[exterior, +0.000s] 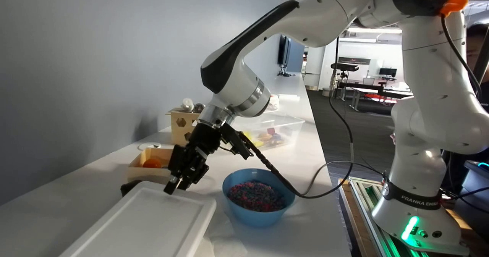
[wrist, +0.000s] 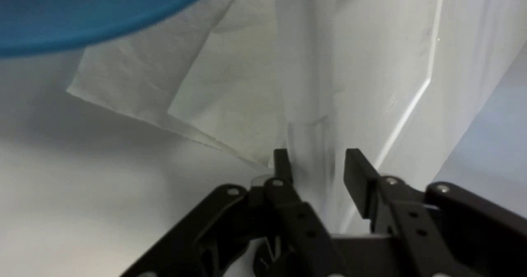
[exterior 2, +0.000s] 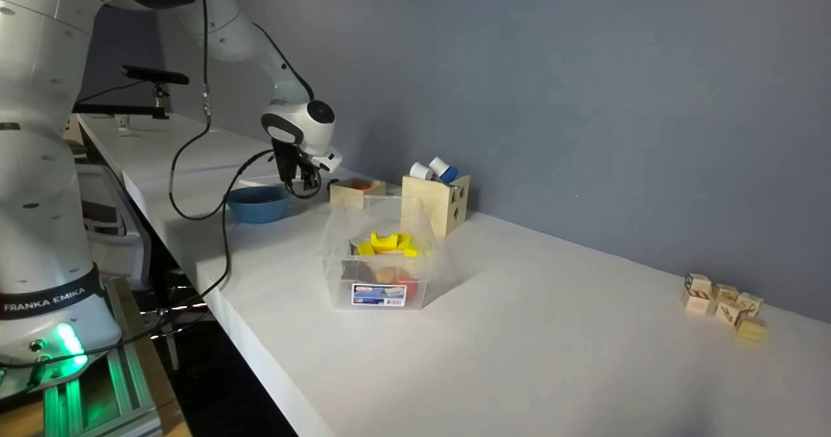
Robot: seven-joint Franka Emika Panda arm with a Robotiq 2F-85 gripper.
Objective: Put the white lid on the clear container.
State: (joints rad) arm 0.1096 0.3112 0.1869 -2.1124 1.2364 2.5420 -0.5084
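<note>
The robot arm (exterior: 424,73), desk (exterior: 363,91) and monitor (exterior: 388,72) suggest a lab.

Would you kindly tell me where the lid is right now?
The lid is at the bottom left of an exterior view, left of the bowl, its far end at the claw. In the wrist view, its edge shows between the fingertips.

lid (exterior: 145,224) 1 | clear container (exterior 2: 341,292) 1 | bowl (exterior: 252,217) 1 | fingers (wrist: 360,182) 2

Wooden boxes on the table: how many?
2: a low open box near the white lid, a taller box with holes near the clear container. No others show.
</note>
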